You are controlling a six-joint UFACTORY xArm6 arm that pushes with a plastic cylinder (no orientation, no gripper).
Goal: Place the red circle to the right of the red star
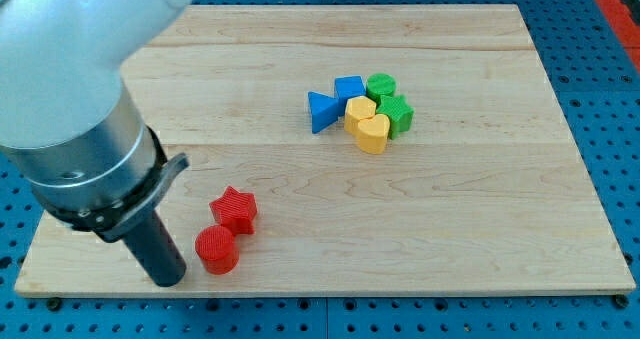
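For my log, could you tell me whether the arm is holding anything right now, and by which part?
Nothing is held: my tip only pushes. It sits just to the view's left of the red circle, below the red star.

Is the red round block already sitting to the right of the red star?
No, the red circle lies just below the red star, toward the view's bottom and slightly left, with my tip close on its left.
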